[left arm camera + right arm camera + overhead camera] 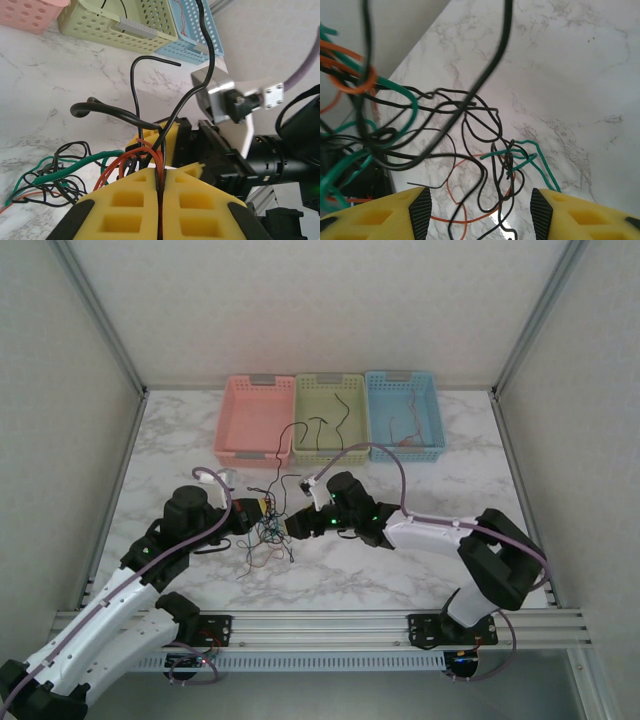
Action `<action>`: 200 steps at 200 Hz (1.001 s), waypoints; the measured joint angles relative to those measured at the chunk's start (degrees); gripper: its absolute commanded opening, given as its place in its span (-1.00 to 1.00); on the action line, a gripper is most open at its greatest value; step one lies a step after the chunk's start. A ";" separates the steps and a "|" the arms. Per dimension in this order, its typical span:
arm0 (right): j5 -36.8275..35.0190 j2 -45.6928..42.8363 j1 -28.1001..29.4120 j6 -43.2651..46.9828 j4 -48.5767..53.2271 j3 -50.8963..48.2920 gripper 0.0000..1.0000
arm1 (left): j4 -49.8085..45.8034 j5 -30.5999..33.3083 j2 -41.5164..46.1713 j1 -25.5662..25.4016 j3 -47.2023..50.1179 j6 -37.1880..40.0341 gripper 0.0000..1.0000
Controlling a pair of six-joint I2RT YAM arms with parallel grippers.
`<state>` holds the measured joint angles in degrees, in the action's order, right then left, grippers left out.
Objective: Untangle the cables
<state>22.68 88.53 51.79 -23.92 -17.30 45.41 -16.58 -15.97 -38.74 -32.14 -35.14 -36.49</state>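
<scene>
Black, green and orange thin cables [268, 532] sit clumped near the middle of the white marble-patterned tabletop [180, 440], too small from above to separate the strands. The left gripper [160, 175] pinches black and orange strands between its closed yellow foam fingers. The right gripper [479, 200] is partly open, with blurred loops before it. A pink perforated plastic basket [225, 430], a green one [330, 379] and a blue one [436, 420] line the far edge, and pale panel walls [60, 390] enclose the table.

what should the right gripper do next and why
Probably close the right gripper on the black wire loops lying between its open jaws. The left gripper is shut on black and orange strands of the cables, so a second grip would likely let the arms pull the tangle apart.
</scene>
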 measured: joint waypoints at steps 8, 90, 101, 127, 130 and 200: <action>-0.09 -0.68 0.00 -0.24 -0.31 -0.02 0.15 | 0.00 0.11 0.02 0.00 0.00 0.00 -1.00; -0.26 2.71 1.92 -1.57 -1.29 0.00 -0.15 | -0.11 0.20 0.17 0.00 0.00 0.02 -1.00; -0.33 3.02 1.95 -1.33 -1.18 0.02 -0.28 | -0.26 0.20 0.26 0.00 0.00 0.02 -1.00; -0.57 3.10 1.95 -0.90 -0.90 0.24 -0.97 | -0.46 0.39 0.76 0.00 0.00 0.02 -1.00; -0.59 3.10 1.95 -1.36 -0.90 0.28 -1.00 | -0.50 0.44 0.81 0.00 0.00 0.02 -1.00; -10.25 -9.29 -4.04 3.21 10.71 0.20 -1.00 | -5.16 6.29 2.45 0.00 0.00 0.44 -1.00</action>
<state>12.43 79.24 47.75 -20.71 -6.59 45.60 -21.74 -9.67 -36.29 -32.14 -35.14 -36.05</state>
